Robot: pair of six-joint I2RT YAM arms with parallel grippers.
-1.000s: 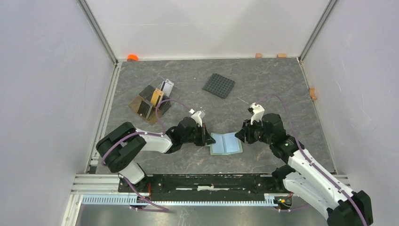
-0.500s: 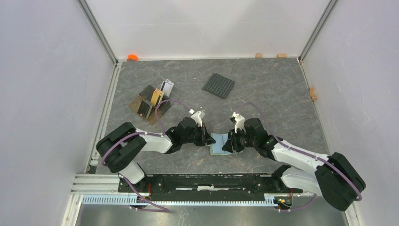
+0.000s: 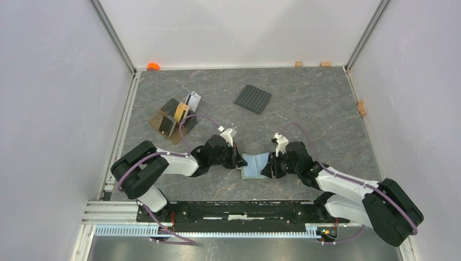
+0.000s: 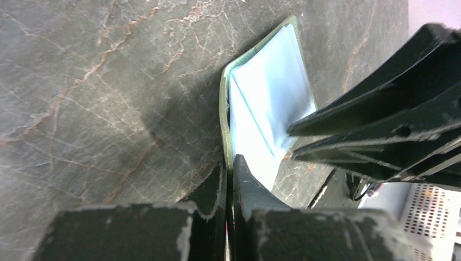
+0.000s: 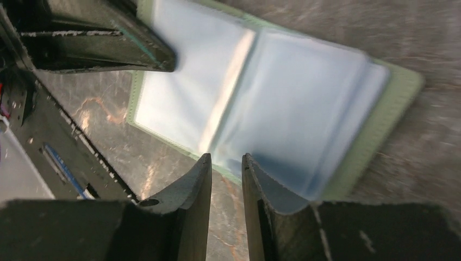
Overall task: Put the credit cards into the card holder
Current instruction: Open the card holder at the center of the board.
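The card holder (image 3: pixel 253 165) lies open on the table between my two arms, sage-green at the rim and light blue inside (image 5: pixel 282 103). My left gripper (image 3: pixel 237 161) is shut, and the holder's green left edge (image 4: pixel 223 119) runs into its jaws (image 4: pixel 229 163). My right gripper (image 3: pixel 267 168) stands a little open at the holder's near right part. One fingertip (image 5: pixel 251 163) lies over the blue page, and the green rim and table show in the gap. The credit cards (image 3: pixel 181 111), black, tan-gold and white-grey, stand in the brown tray (image 3: pixel 161 124) at the back left.
A black studded square plate (image 3: pixel 253 98) lies behind the holder. An orange object (image 3: pixel 153 66) sits at the far left corner. Small wooden blocks (image 3: pixel 298 63) line the back and right edges. Grey walls close in the back and both sides.
My right arm has swung in leftward and lowered onto the holder's right half, which it now partly hides. Its jaws have narrowed slightly. The left arm has not moved.
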